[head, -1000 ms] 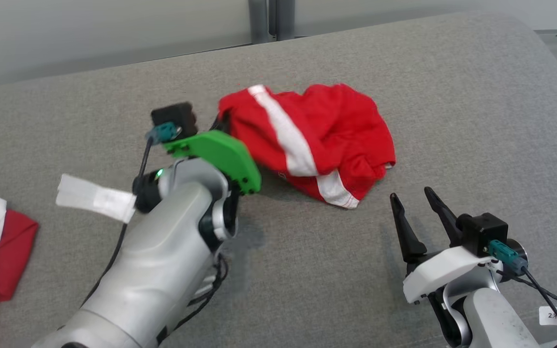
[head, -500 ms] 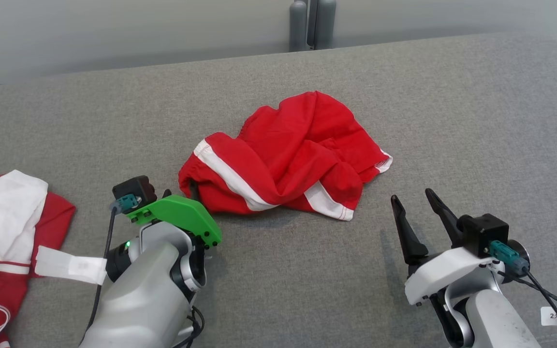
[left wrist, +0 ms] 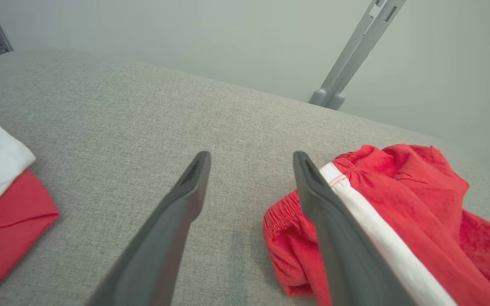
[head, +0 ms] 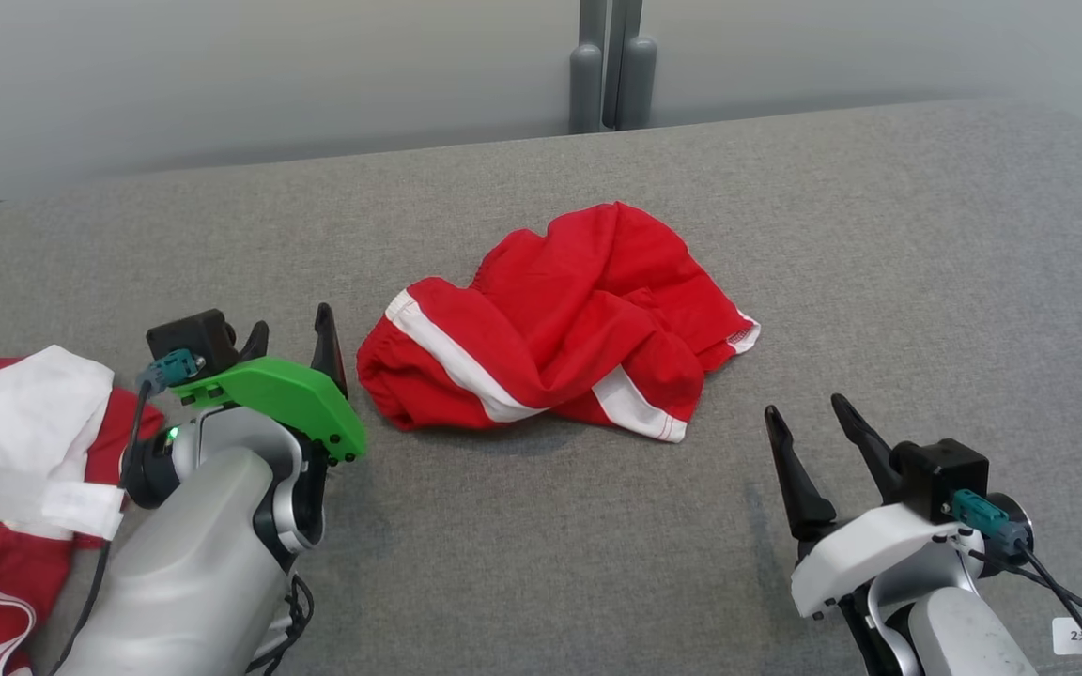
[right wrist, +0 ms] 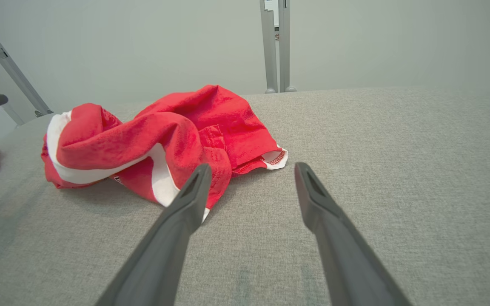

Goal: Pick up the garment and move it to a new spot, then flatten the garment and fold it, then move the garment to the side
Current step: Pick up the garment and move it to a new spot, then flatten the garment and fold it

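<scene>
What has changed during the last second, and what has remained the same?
The left end effector let go of the red garment, opened, and drew back from it. The garment now lies free and crumpled on the grey surface. The right end effector stayed open and in its place.

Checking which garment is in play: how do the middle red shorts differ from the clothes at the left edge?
The shorts lie crumpled in full view; the clothes are partly hidden behind the left arm. The shorts show narrow white stripes; the clothes a broad white panel. Both are red and white.
</scene>
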Motion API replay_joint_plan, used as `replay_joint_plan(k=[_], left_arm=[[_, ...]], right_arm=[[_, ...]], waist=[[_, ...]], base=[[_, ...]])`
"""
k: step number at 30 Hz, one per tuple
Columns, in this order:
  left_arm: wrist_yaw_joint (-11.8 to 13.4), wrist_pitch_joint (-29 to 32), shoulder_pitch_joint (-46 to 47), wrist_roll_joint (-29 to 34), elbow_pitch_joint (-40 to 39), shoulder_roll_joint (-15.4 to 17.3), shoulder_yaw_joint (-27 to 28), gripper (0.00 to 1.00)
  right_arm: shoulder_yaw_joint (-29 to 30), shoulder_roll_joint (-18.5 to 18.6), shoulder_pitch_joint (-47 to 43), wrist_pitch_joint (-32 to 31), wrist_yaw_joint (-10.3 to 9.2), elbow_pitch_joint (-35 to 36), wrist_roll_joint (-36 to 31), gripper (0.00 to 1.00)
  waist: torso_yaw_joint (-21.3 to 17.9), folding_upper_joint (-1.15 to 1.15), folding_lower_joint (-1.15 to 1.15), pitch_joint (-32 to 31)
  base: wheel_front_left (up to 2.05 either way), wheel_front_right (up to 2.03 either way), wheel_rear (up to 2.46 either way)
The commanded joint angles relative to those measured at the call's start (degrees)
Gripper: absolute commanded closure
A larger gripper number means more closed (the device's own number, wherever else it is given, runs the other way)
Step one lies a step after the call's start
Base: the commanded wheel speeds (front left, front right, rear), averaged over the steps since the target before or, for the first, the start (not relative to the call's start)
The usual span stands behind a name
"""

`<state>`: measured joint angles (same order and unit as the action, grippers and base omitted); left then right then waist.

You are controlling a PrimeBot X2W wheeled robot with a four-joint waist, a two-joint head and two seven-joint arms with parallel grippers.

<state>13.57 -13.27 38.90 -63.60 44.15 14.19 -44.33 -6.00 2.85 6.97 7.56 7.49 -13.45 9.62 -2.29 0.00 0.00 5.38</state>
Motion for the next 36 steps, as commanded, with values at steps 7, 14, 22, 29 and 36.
replay_joint_plan(k=[7,14,22,29,36], left_arm=[[-1.25,9.68,4.23,1.53,-2.57,2.77,-3.29,0.00],[-0.75,23.13,8.37,0.62,-2.37,2.73,-7.00,0.00],[2.27,32.57,13.21,3.40,-2.16,4.87,-10.78,0.00],[2.06,35.51,13.50,2.74,-3.04,5.53,-11.11,0.00],[3.52,32.97,10.84,0.87,-4.15,5.84,-8.99,1.00]], right_arm=[[-1.18,0.07,-0.45,-0.54,0.00,0.62,0.29,0.00],[-2.04,0.07,0.00,-0.51,0.00,0.57,0.46,0.00],[-2.56,0.07,0.61,-0.29,0.00,0.61,0.20,0.00],[-2.60,0.07,1.27,0.19,0.00,0.54,0.37,0.00],[-1.46,0.07,1.63,0.21,0.00,0.30,-0.03,0.00]], waist=[[-2.36,0.00,0.00,0.39],[-4.81,0.00,0.00,1.69],[-6.47,0.00,0.00,3.26],[-6.83,0.00,0.00,4.45],[-4.88,0.00,0.00,5.13]], base=[[0.00,0.00,0.00],[0.00,0.00,0.00],[0.00,0.00,0.00],[0.00,0.00,0.00],[0.00,0.00,0.00]])
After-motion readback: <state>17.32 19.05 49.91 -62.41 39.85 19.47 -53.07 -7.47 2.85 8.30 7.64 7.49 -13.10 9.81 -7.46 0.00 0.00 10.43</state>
